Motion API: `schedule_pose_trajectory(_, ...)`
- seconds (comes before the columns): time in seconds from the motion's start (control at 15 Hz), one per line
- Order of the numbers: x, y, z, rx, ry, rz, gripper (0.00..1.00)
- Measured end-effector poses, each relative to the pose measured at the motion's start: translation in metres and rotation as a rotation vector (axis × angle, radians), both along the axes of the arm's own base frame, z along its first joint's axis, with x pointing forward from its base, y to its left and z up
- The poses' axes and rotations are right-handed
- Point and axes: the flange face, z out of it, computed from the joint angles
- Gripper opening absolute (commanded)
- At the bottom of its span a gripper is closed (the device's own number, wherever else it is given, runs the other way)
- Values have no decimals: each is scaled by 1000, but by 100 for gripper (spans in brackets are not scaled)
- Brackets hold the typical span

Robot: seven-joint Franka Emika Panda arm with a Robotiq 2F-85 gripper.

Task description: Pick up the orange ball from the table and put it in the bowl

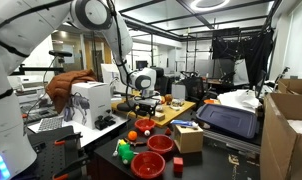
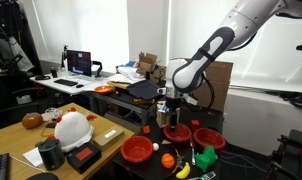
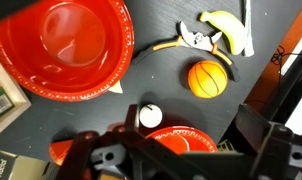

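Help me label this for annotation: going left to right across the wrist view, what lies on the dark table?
Big red bowl → small white ball → orange ball.

**Lighting and image quality.** Ceiling lamps (image 1: pixel 206 4) lit the room brightly and evenly in an exterior view, where the near white robot arm (image 1: pixel 21 45) was overexposed and soft. In an exterior view facing the windows (image 2: pixel 111 40), daylight blew out the panes and left the room's left side dim. In the wrist view, pale glare sat on the large red bowl (image 3: pixel 66 45). The orange ball (image 3: pixel 207 79) bore a small highlight and cast a soft shadow on the dark bench (image 3: pixel 161 75). The claw (image 3: pixel 176 150) was dark and out of focus along the lower edge.
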Motion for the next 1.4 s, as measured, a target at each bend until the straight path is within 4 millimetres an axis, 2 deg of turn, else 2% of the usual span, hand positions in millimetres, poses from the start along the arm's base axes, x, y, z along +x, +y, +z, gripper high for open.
schedule_pose_trajectory(0.2,2,11,-11,13,12,12,100)
schedule_pose_trajectory(0.47,5,29,-6,33,30,30,100)
schedule_pose_trajectory(0.73,4,34,-10,28,65,41,100)
schedule_pose_trajectory(1.0,0,38,-33,25,101,45,100)
schedule_pose_trajectory(1.4,-13,56,-82,9,152,56,100)
